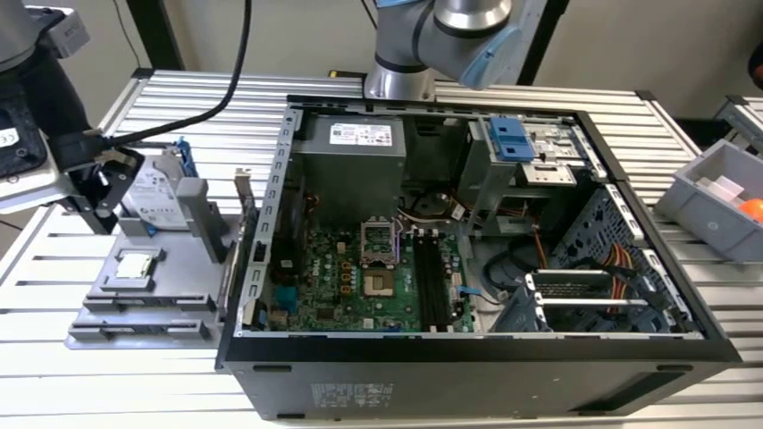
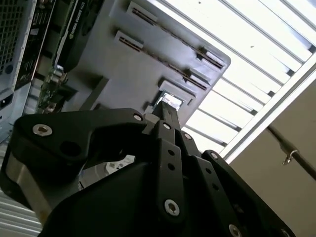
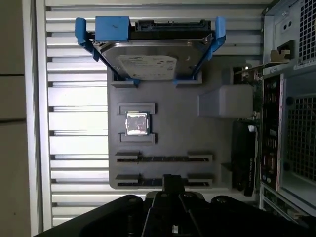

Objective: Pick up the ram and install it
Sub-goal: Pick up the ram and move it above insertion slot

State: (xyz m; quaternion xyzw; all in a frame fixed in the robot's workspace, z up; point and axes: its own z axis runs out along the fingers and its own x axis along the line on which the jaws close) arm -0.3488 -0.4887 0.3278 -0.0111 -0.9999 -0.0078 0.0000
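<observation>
- Gripper (image 3: 173,181) hangs above the grey fixture (image 3: 197,133), over its end with the two long slots; claw tips look pressed together, nothing between them.
- In the second wrist view the gripper (image 2: 165,112) narrows to one thin tip, with the fixture's slots beyond it.
- In the exterior view the gripper (image 1: 107,192) is at the exterior view's left, over the fixture (image 1: 191,259), well apart from the computer case (image 1: 477,357).
- Ram (image 3: 158,159): thin dark strip seen edge-on in one long slot of the fixture, between two raised end blocks; not gripped.
- A second slot runs parallel just beside it, with a similar dark line; the gripper tip overlaps its middle in the first wrist view. Cannot tell what that slot holds.
- Processor chip (image 3: 137,123), small, square and silver, sits in its own pocket between the slots and the hard drive (image 3: 153,59).
- Hard drive in its blue frame leans tilted at the fixture's other end; also seen in the exterior view (image 1: 155,192), near the chip (image 1: 135,265).
- Dark card (image 3: 244,153) stands along the fixture edge nearest the case.
- Case lies open on the slatted table (image 1: 120,384), green motherboard (image 1: 346,286) exposed inside.
- Grey bin (image 1: 716,192) sits at the exterior view's right, apart from the case.
</observation>
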